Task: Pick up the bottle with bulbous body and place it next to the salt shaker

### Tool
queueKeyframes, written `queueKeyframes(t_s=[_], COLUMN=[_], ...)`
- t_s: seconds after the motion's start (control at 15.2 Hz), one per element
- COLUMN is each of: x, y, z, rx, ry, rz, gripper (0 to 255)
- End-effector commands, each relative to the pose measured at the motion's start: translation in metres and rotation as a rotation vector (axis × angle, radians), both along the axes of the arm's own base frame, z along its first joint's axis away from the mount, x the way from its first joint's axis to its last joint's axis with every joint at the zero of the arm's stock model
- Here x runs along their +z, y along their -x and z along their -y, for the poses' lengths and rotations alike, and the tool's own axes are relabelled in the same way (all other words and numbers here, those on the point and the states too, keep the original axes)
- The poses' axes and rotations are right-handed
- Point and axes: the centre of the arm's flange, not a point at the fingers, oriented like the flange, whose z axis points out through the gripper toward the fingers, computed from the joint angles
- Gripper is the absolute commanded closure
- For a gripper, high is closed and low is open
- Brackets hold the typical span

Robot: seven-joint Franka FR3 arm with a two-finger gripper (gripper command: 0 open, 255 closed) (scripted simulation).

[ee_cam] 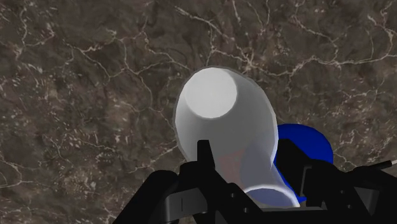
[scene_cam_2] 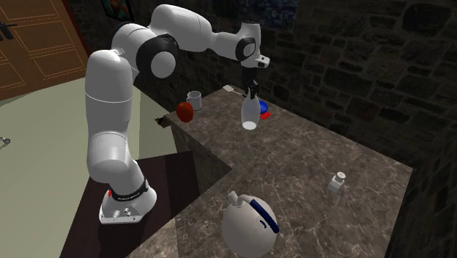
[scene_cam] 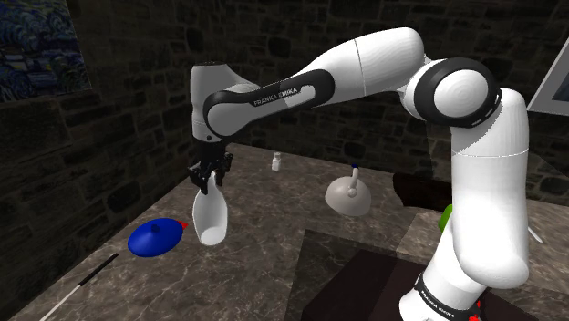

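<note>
**A neck grasp held aloft**

The all-black two-finger gripper pinches the neck of the white, bulbous-bodied bottle. The bottle hangs base-down and slightly tilted above the dark, veined marble counter. In the shoulder view, the small white salt shaker stands well apart at 2 o'clock from the bottle. A blue, disc-shaped object lies near at 8 o'clock.

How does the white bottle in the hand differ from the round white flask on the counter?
The bottle hangs in the air, clasped by the hand; the flask rests on the counter. The bottle is elongated and plain; the flask is squat with blue trim. Both are white.
</note>
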Motion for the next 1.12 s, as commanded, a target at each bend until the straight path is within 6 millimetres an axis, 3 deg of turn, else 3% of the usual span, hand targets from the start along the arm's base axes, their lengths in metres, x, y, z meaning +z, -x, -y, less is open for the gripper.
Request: queueKeyframes(t_s=[0.0,1.06], x=[0.000,0.079], y=[0.000,0.000], z=[0.000,0.000], rx=[0.000,0.000], ry=[0.000,0.000], rz=[-0.001,0.000], gripper=[255,255])
